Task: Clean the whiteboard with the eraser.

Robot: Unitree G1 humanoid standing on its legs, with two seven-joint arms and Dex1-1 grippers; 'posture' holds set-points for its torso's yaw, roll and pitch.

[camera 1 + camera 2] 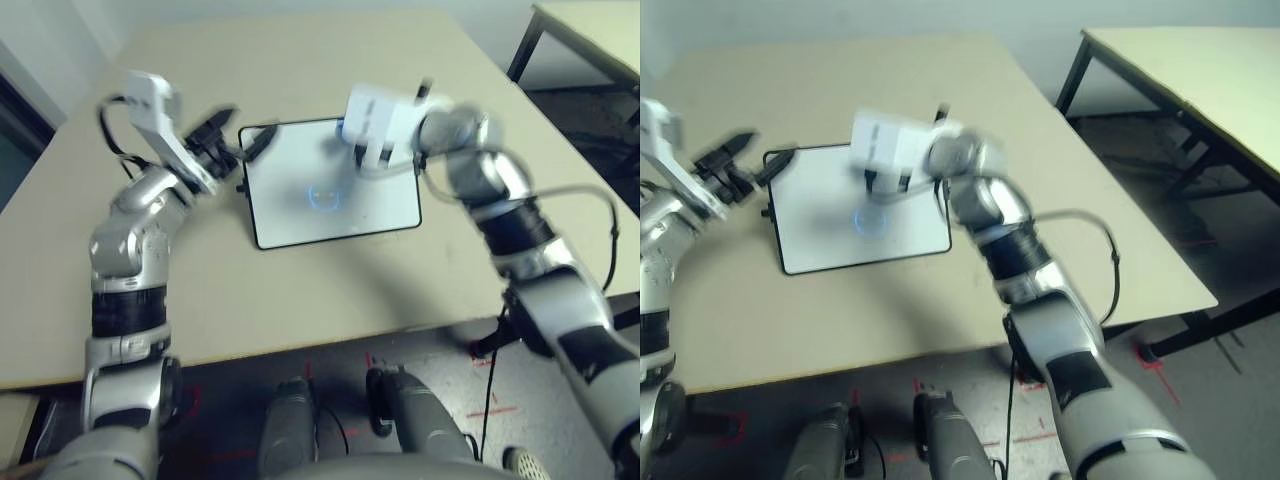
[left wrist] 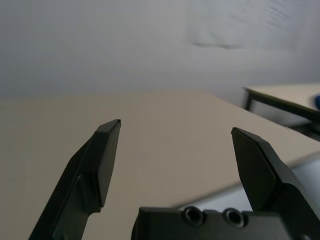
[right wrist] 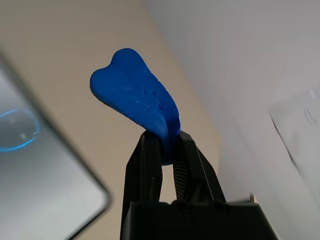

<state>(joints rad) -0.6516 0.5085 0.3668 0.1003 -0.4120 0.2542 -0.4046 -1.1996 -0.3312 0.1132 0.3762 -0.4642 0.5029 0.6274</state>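
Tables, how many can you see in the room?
2. The big table right in front of the robot, holding the whiteboard. A second table stands behind it, off to the robot's right, with black legs. More could be out of view.

The eraser [image 3: 137, 97] looks soft and rubbery, the whiteboard [image 1: 330, 185] smooth and glossy, the table [image 1: 300, 70] matt.
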